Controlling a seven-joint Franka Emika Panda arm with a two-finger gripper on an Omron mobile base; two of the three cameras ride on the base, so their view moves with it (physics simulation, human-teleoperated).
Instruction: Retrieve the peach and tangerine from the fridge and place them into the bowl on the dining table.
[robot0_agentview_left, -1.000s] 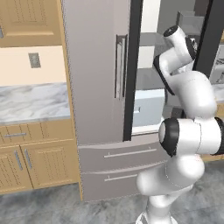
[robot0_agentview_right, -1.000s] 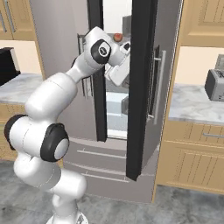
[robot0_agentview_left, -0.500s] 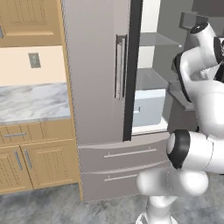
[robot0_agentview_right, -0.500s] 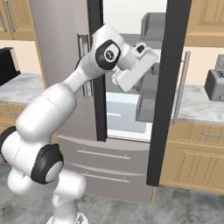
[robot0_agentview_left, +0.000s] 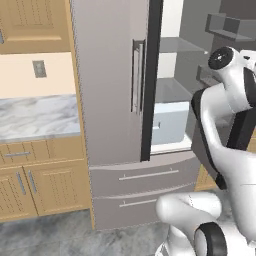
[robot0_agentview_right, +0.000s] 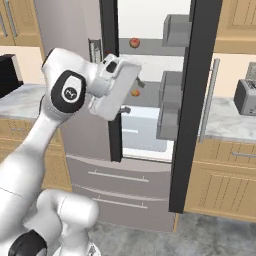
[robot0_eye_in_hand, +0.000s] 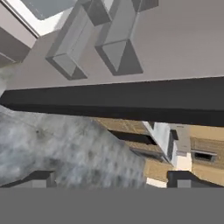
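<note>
Grey steel fridge (robot0_agentview_right: 125, 175) stands with its right door swung wide; before the opening hangs the hand (robot0_eye_in_hand: 109, 181), fingers spread apart and holding nothing. Inside, the peach (robot0_agentview_right: 134, 43) sits on the top shelf, the tangerine (robot0_agentview_right: 135, 92) on the shelf below.

My way into the fridge (robot0_agentview_right: 150, 100) runs between 2 dark door edges: the closed left door (robot0_agentview_left: 107, 80) and the swung-out right door (robot0_agentview_right: 192, 100), its bins (robot0_agentview_right: 170, 117) jutting into the gap.
</note>
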